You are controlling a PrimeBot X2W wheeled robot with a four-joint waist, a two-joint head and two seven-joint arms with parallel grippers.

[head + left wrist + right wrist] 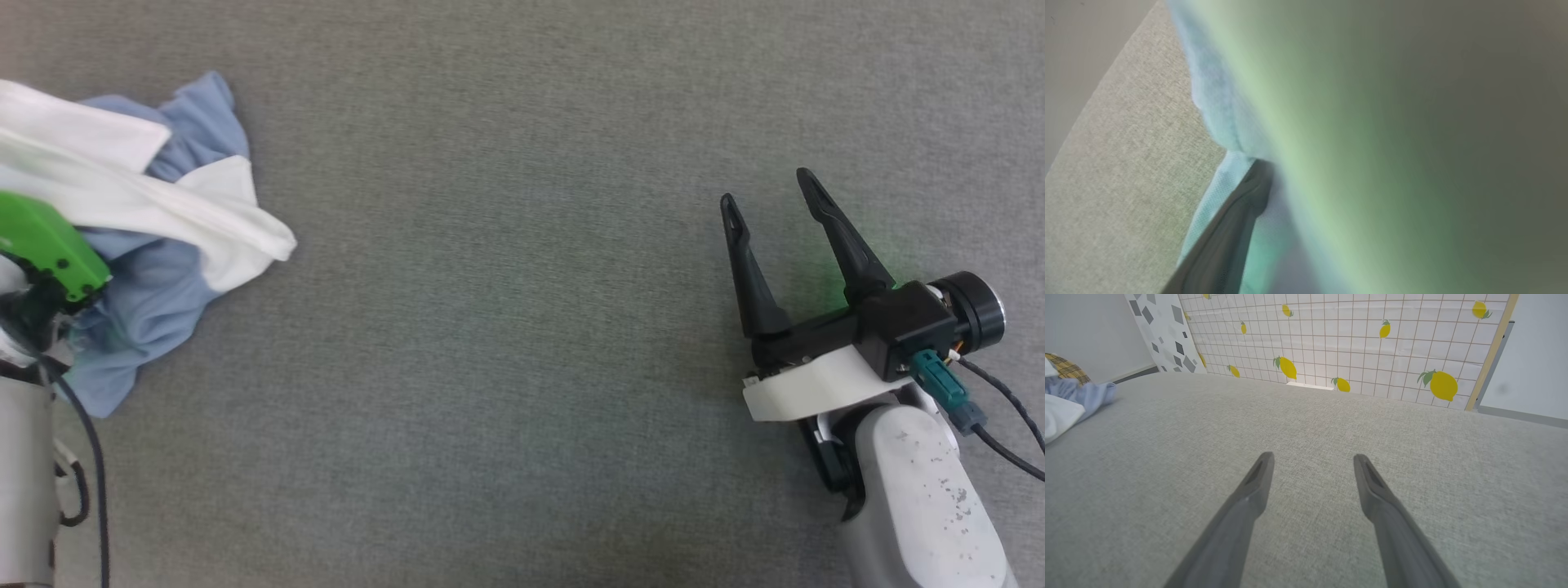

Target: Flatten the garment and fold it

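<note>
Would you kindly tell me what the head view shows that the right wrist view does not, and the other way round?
Head view, not the right wrist view: the left arm's green casing at the crumpled garment, plus the white mount and cable behind the right gripper. Right wrist view, not the head view: a lemon-print wall and a yellow plaid cloth beyond the garment. Both: the garment lying unfolded on the grey surface, and the right gripper open, well apart from it.
</note>
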